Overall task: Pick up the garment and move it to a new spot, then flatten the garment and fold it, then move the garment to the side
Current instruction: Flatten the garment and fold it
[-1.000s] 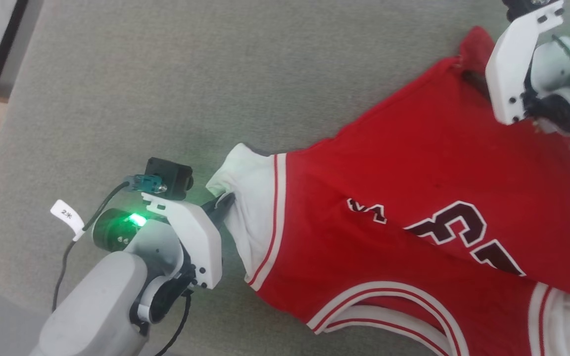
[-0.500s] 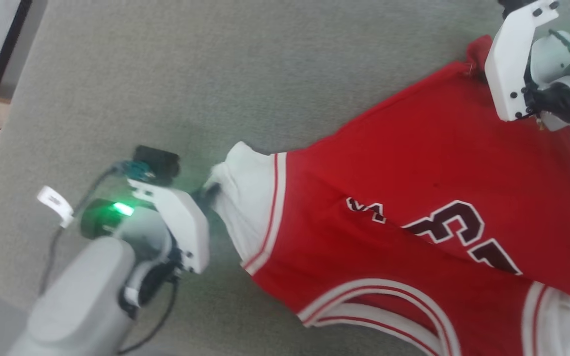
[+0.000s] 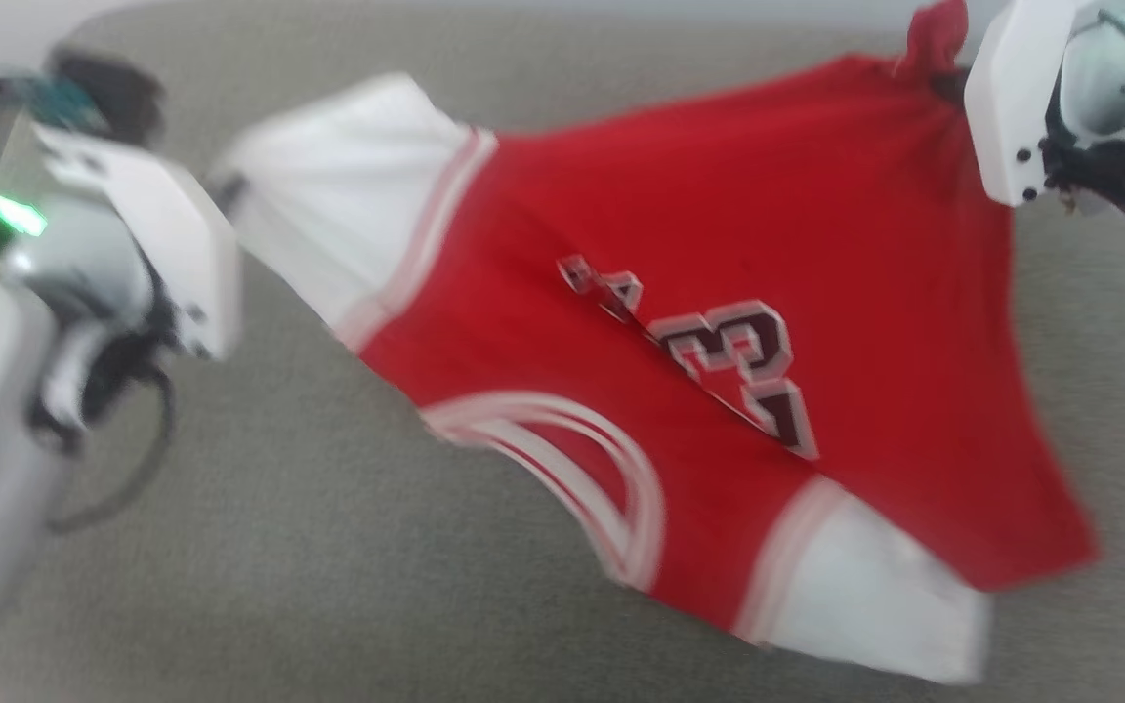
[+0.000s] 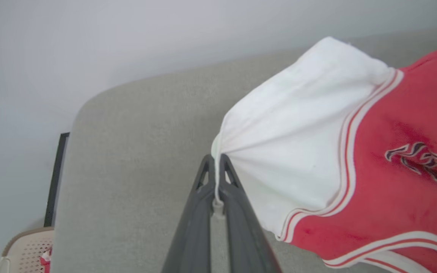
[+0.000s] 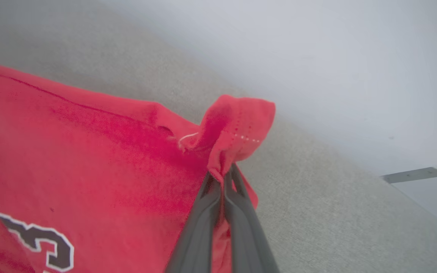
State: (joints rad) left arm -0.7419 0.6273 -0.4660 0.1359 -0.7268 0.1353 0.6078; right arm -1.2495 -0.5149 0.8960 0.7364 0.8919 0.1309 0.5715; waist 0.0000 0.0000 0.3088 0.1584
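The garment (image 3: 768,215) hangs stretched above the grey surface (image 3: 230,566), left gripper (image 4: 214,163) pinching its white sleeve edge, right gripper (image 5: 222,176) a red corner. Either pinch, seemingly shallow, could slip under the cloth's weight.

On the red garment (image 3: 846,225) a dark, white-outlined "3" (image 3: 730,342) can be read in the head view. The digit beside it is creased and blurred, and cannot be read with certainty. The "3" is seen again in the right wrist view, cut off by the frame edge. A small dark emblem (image 4: 419,157) above the numerals is not legible.
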